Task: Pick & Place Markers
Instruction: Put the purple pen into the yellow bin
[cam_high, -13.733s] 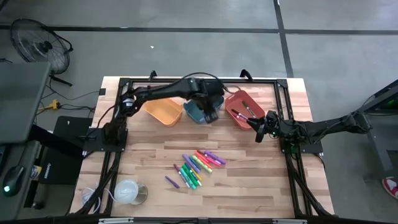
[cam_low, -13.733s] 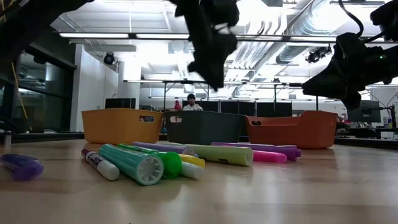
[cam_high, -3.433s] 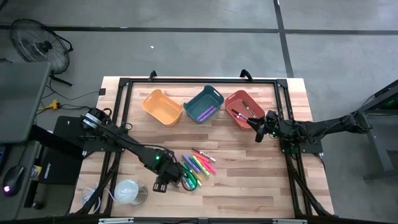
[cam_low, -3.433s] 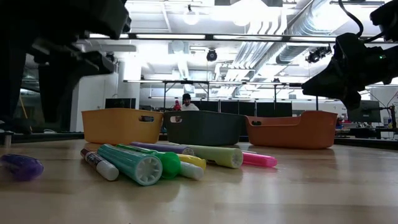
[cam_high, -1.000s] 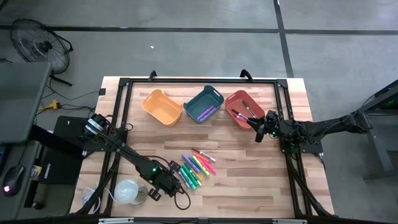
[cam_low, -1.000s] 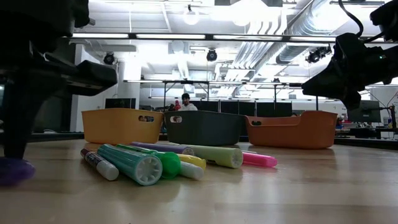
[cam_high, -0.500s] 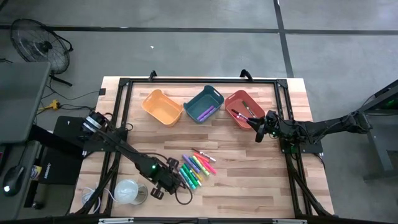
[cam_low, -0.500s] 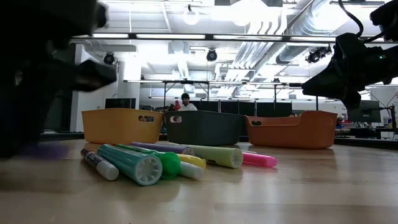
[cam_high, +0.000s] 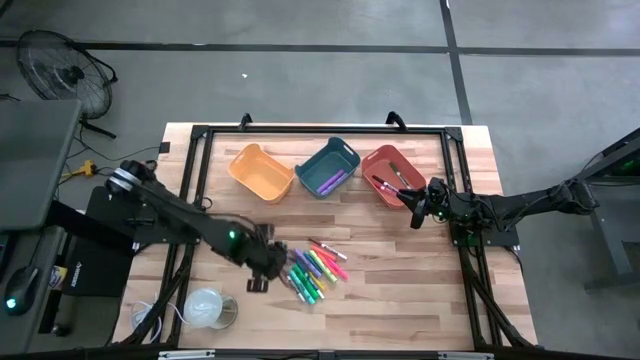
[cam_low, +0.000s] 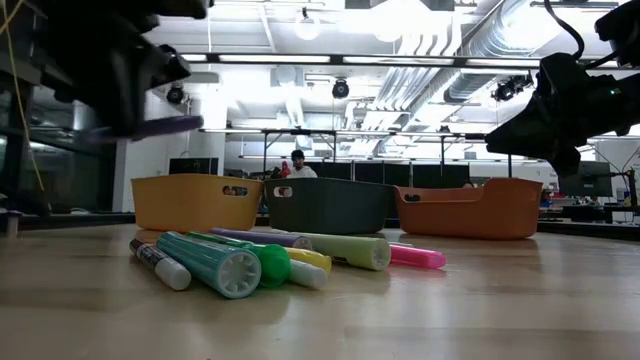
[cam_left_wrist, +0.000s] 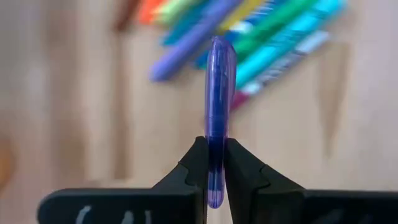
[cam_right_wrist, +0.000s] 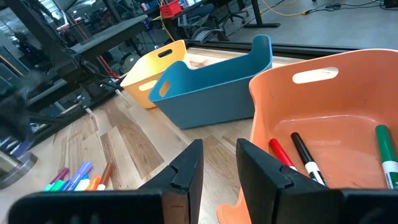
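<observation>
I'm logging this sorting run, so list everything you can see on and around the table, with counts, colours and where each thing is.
Loose markers: roughly a dozen, mixed green, purple, yellow, pink, orange; in a cluster on the table's near middle.
Held marker: one, purple; lifted off the table in the left claw.
Yellow bin: one; far side, leftmost, looks empty.
Blue bin: one; far side, middle, purple markers inside.
Red bin: one; far side, rightmost, holds a few markers.
White round cup-like thing: one; near left corner.
Fan: one, black; on the floor beyond the left corner.
Person: one; far in the room behind the bins.
Left claw: shut on the purple marker, left of the cluster.
Right claw: waiting beside the red bin.
</observation>
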